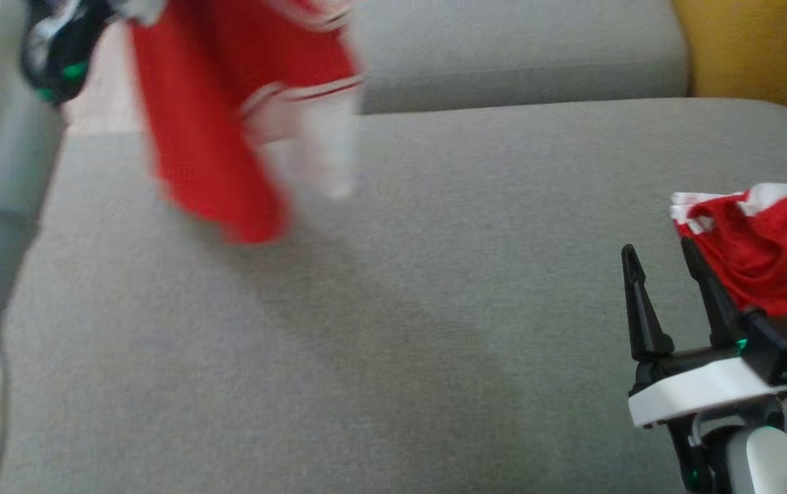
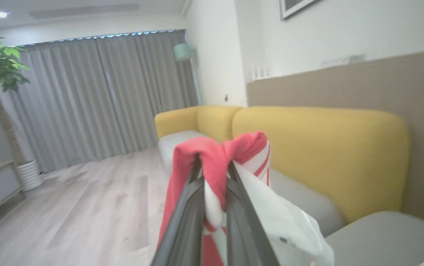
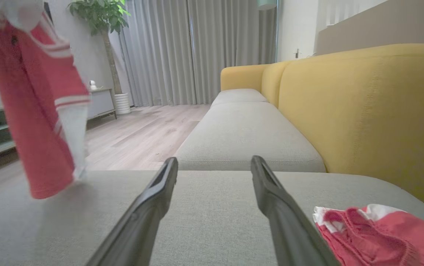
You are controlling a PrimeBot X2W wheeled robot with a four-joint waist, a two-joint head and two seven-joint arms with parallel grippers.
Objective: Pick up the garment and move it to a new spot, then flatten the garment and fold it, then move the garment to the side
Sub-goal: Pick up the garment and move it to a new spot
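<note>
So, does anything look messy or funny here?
Yes. A red-and-white garment dangles in the air, pinched in the left tool over the grey sofa seat. A second garment lies crumpled near the seat's right edge, beside the open right tool.

count log | red-and-white garments: 2 (hanging garment (image 1: 228, 116), crumpled garment (image 1: 770, 254)) | grippers: 2 (left gripper (image 2: 213, 164), right gripper (image 1: 659, 247)) | grey seat cushions (image 3: 248, 136): 3 | yellow-backed sofa (image 3: 363, 111): 1 | potted plant (image 3: 97, 14): 1 | framed picture (image 2: 297, 5): 1 | ceiling spotlight (image 2: 1, 14): 1 | low cabinet (image 3: 101, 101): 1
</note>
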